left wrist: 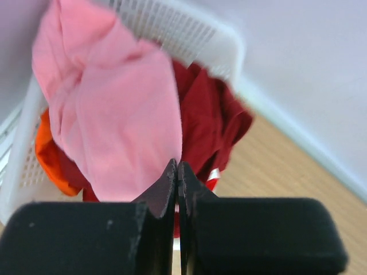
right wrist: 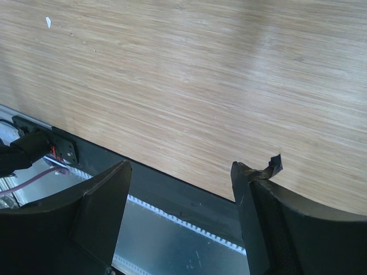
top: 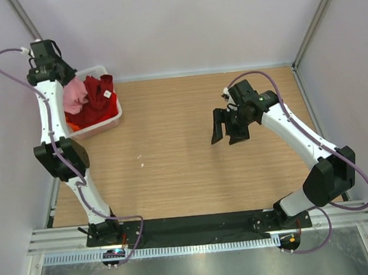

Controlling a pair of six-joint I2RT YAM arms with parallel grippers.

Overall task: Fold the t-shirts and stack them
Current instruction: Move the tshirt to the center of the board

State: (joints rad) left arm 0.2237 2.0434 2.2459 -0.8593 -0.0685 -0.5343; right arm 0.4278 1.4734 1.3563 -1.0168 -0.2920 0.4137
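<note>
You have the wooden table spread across most of the top view; its middle holds nothing but the shadow of your right arm, which reaches in from the near right corner; your left arm runs up the left edge to the far left corner. There sits the white mesh basket, against the back wall, and the t-shirts are in it. The light pink t-shirt is heaped highest on the basket's left side and spills over its rim; the dark red t-shirt is bunched beside it on the right; the orange t-shirt shows only as a strip low down under the pink one.

Your left gripper is clenched, tips pressed together right at the lower edge of the pink cloth; you cannot tell from here whether any fabric is caught between them. Your right gripper hangs above bare table, well apart from the basket, released wide and holding nothing. A small white tag shows on the dark red shirt; a tiny white speck lies on the wood.
</note>
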